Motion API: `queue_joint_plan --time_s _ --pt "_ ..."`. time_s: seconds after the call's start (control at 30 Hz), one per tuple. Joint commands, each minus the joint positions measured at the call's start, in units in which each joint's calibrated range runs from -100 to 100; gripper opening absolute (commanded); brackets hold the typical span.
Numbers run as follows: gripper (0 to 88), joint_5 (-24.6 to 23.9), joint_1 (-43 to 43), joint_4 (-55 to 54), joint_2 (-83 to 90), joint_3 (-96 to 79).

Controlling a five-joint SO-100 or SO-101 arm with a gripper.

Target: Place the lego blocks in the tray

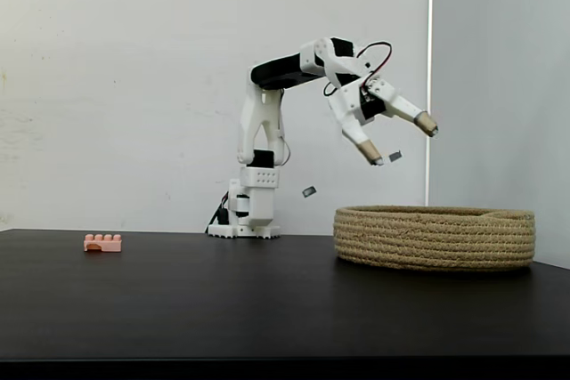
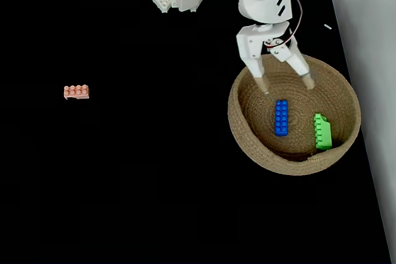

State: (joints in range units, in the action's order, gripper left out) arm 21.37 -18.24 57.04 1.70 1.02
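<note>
Blue brick [image 2: 281, 117] and green brick [image 2: 322, 132] lie apart inside your coiled rope tray [image 2: 246, 140], right of centre in a fixed view. Above the tray's upper rim, your end effector [image 2: 286, 84] hangs spread wide, holding nothing. Your pink brick [image 2: 76, 92] sits on the black bench [image 2: 154, 183], far left.

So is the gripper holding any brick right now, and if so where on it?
Nothing is held. The gripper is open and empty above the tray; the blue brick and green brick lie inside it.
</note>
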Motion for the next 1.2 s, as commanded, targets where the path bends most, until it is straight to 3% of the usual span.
queue_joint_plan --time_s 0.0,0.27,0.43,0.77,1.17 --pt "31.3 -2.30 10.24 5.55 9.05 0.58" --pt "28.7 0.88 38.44 12.47 11.89 -9.82" --pt "27.0 3.22 49.32 12.22 6.82 -12.46" --pt "26.1 6.40 58.39 10.22 -4.88 -7.63" --pt "26.7 8.16 62.02 9.14 -14.51 3.32"
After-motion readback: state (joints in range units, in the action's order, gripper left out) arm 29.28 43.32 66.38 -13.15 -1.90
